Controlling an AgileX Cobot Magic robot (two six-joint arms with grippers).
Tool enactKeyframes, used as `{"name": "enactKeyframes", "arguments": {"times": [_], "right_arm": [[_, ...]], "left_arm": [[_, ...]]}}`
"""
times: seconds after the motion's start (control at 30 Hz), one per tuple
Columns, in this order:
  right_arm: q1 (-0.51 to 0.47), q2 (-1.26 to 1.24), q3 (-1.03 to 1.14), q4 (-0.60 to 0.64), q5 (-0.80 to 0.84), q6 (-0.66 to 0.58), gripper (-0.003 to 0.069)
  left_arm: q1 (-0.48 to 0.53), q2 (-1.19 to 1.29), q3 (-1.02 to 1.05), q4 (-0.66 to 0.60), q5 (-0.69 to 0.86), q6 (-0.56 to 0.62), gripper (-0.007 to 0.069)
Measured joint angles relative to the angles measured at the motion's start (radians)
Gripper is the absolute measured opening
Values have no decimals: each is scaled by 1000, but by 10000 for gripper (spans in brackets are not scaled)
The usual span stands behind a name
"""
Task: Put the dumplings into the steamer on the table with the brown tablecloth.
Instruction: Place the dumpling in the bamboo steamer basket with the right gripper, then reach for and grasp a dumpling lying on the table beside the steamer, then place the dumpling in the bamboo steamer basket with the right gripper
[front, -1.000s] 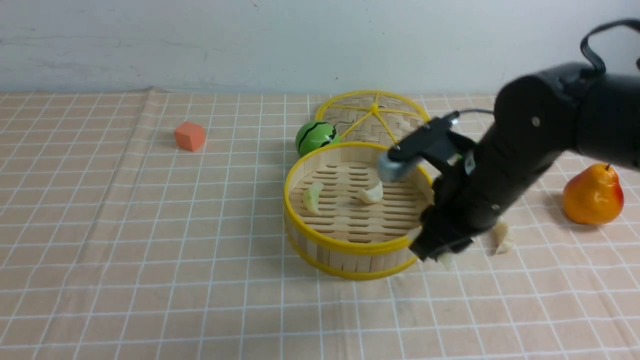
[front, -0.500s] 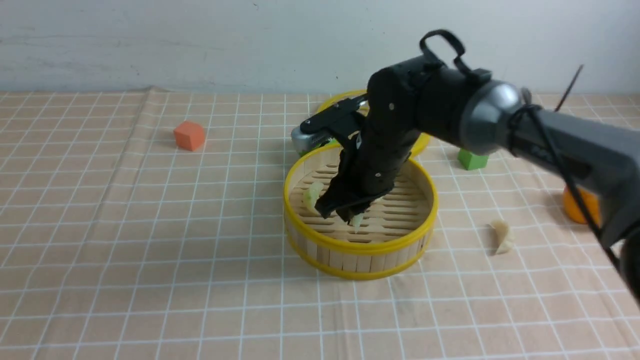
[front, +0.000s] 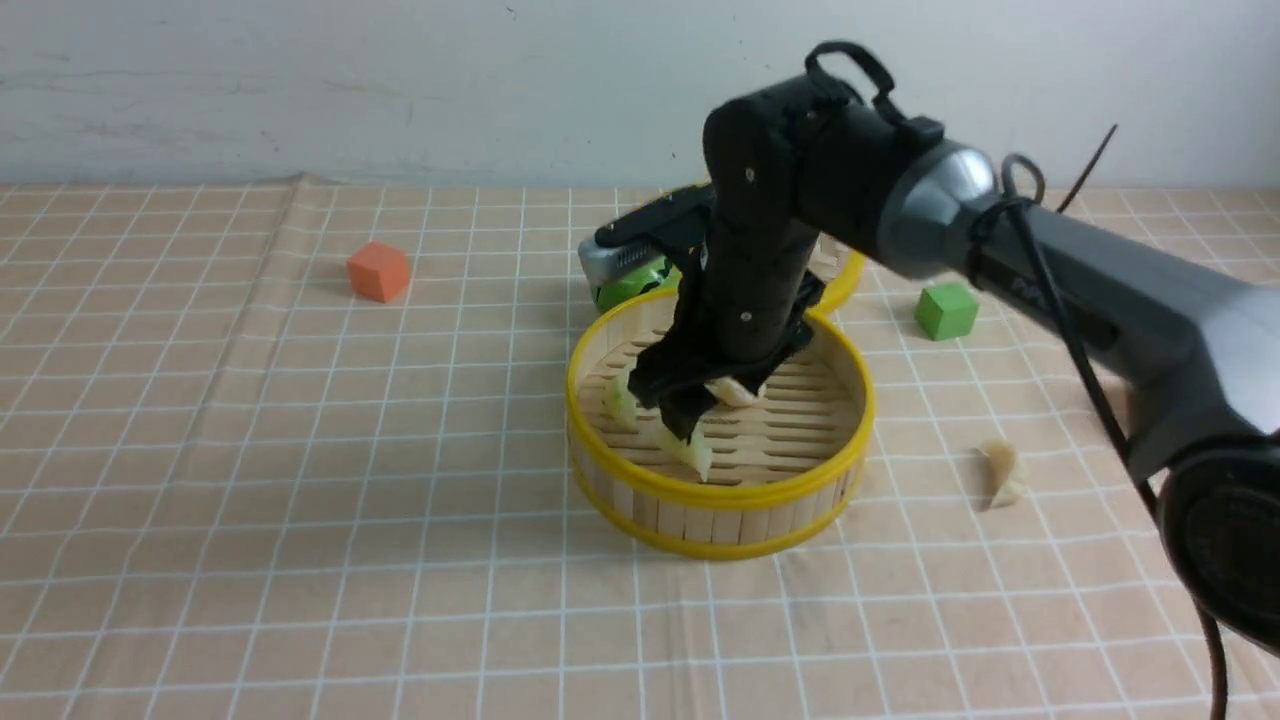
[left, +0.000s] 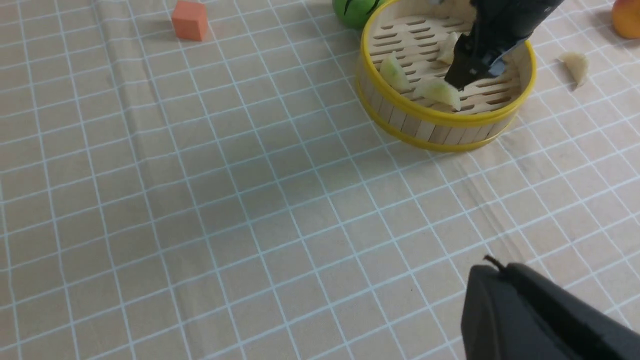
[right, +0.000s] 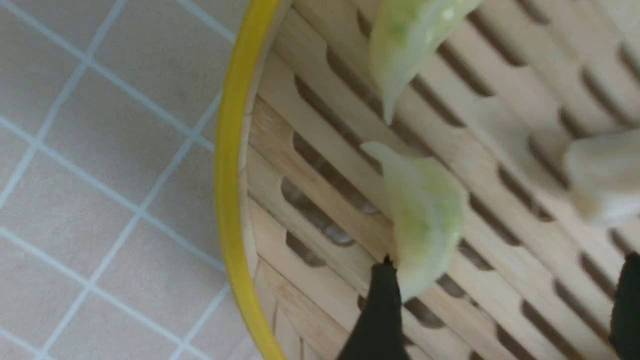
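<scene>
Right gripper (front: 705, 408) is lowered inside the steamer (front: 720, 520), over its near-left part. Jaws are spread wide: in the right wrist view two black fingertips (right: 380, 310) are seen well apart, with slatted floor between them. No dumpling is clamped.

Dumplings:
- Near dumpling (front: 697, 456) is lying on the steamer floor just under the gripper, close to the near wall. It looks to be touching one fingertip, but contact can't be confirmed from the wrist view.
- Left dumpling (front: 622, 400) is lying inside, by the left wall.
- Centre dumpling (front: 738, 392) is lying mid-floor, partly hidden behind the gripper.
- Fourth dumpling (front: 1003, 473) is lying on the brown tablecloth (front: 300, 500), right of the steamer and well apart from it.

So three are counted in, one out.

The steamer is set upright on the table (front: 200, 620), roughly mid-scene.

Left gripper (left: 505, 300): only a dark body is shown at the edge of the left wrist view, over bare cloth, well nearer than the steamer. Jaws are closed together.

Other items:
- Watermelon ball (front: 628, 290) is just beyond the steamer's far-left rim, partly covered by the right arm.
- Woven lid (front: 845, 285) is beyond the steamer, mostly covered by the arm.
- Green cube (front: 946, 310) is located far-right of the steamer.
- Orange cube (front: 379, 271) is located far-left, well apart.
- Pear (left: 627, 17) is seen at the right edge of the left wrist view.
</scene>
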Motion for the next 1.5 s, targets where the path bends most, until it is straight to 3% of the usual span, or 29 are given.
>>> {"name": "enactKeyframes", "arguments": {"times": [0.23, 0.5, 0.73, 1.03, 1.17, 1.33, 1.5], "right_arm": [[-28, -211, 109, -8, 14, -3, 582], [-224, -345, 474, -19, 19, 63, 582], [-357, -294, 625, -18, -171, 186, 582], [-393, -164, 631, -18, -342, 222, 562], [-393, -141, 631, -14, -357, 222, 466], [-392, -139, 615, -18, -337, 222, 191], [-381, -158, 573, -22, -281, 202, 200]], "left_arm": [[0, 0, 0, 16, 0, 1, -13], [0, 0, 0, 18, 0, 2, -13], [0, 0, 0, 18, 0, 2, -13], [0, 0, 0, 17, 0, 1, -11], [0, 0, 0, 17, 0, 1, -11], [0, 3, 0, 17, 0, 1, -11], [0, 6, 0, 17, 0, 1, -11]]}}
